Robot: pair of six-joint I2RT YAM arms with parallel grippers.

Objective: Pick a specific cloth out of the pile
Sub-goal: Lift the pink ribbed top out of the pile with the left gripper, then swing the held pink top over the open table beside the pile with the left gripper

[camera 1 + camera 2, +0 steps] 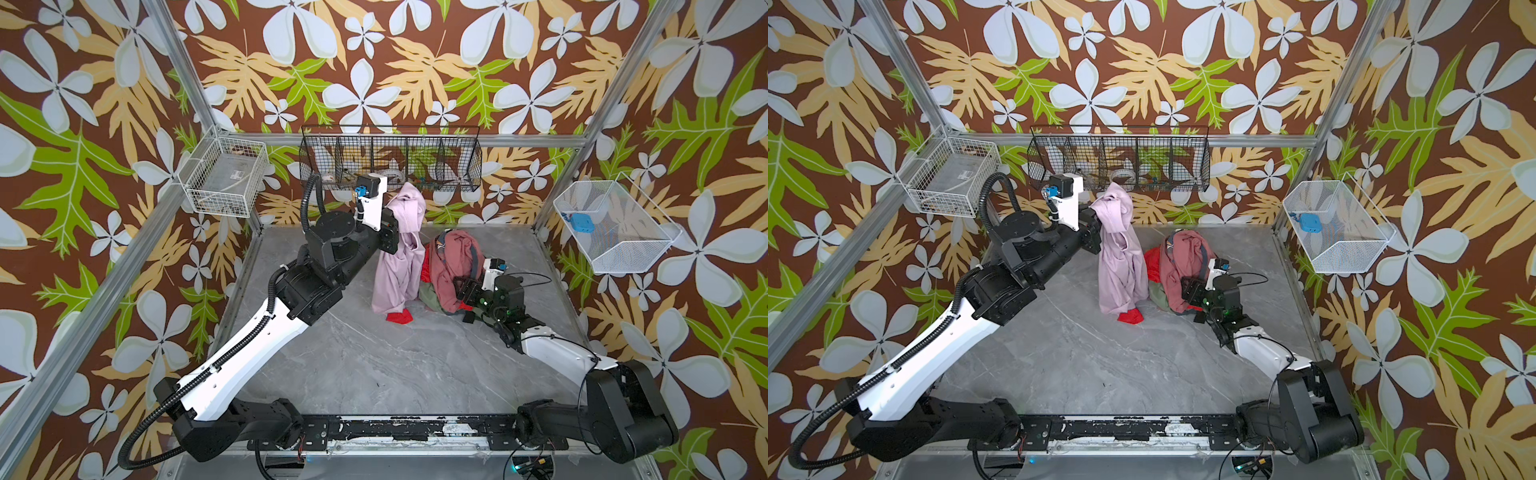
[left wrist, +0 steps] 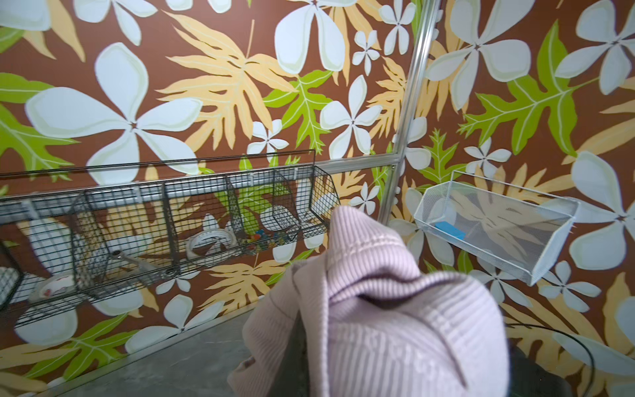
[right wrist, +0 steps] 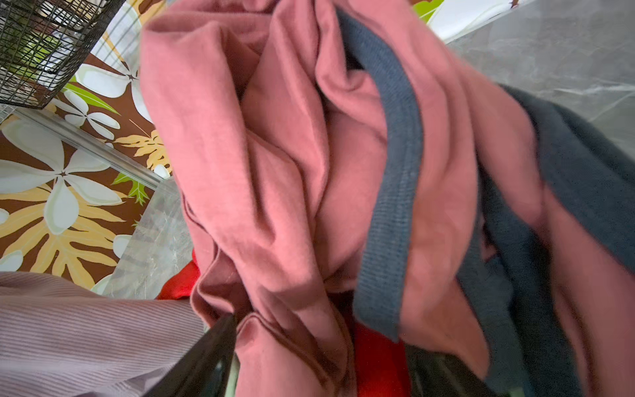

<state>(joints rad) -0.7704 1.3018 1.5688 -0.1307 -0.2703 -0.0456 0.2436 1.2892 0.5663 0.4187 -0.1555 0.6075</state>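
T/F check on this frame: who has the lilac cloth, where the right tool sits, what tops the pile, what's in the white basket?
1. The left tool holds the lilac cloth up, hanging beside the pile. True.
2. The right tool is raised high over the table. False: it sits low, against the pile.
3. A dusty-rose garment lies on top of the pile. True.
4. The lilac cloth carries a flower print. False: it is plain, with fine ribs.
5. The white mesh basket on the side wall holds a blue object. True.
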